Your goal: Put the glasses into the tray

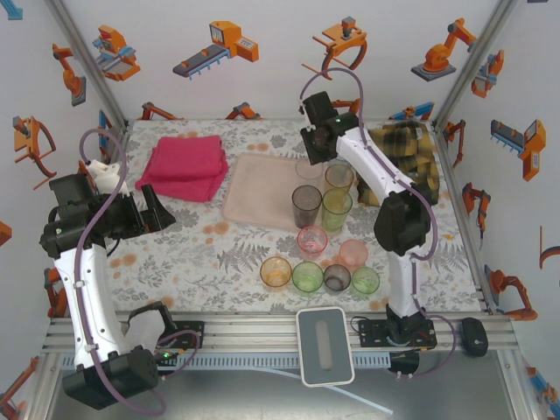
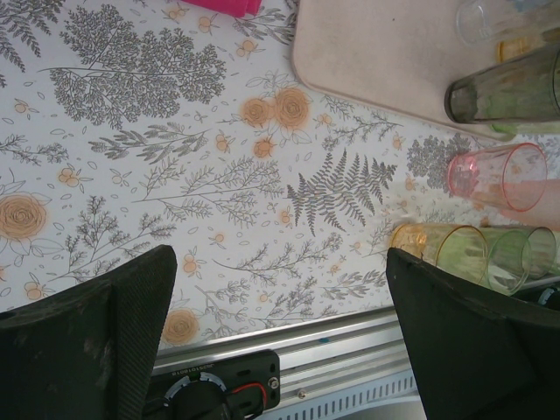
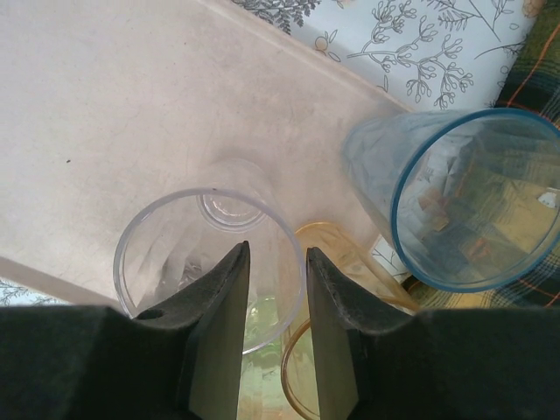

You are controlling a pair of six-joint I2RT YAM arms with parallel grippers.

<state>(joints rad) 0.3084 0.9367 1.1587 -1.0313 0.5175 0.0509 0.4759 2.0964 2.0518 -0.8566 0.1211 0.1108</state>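
The right tool (image 3: 277, 255) is hovering over the far right corner of the tray (image 3: 105, 114). Its fingers are standing only narrowly apart and straddling one wall of a clear glass (image 3: 175, 236). The gap between them is showing wider than that thin wall, so they are not pinching it. The clear glass is standing upright on the tray.

Just beside it, a blue-rimmed glass (image 3: 464, 201) is standing at the tray's right edge, next to the plaid shirt (image 3: 534, 52). Whether its base is sitting on the tray cannot be told. An orange-tinted glass (image 3: 350, 262) is sitting close against the clear one.

The left tool (image 2: 280, 341) is hanging wide open above the flowered counter (image 2: 131, 157) on the left, holding nothing and well apart from the tray.

A grey glass (image 1: 306, 206) and a green glass (image 1: 336, 210) are standing together at the tray's near right corner. Nearer still, a pink glass (image 1: 312, 239) and the remaining tumblers are waiting on the counter. A magenta towel (image 1: 184, 166) is lying left of the tray.
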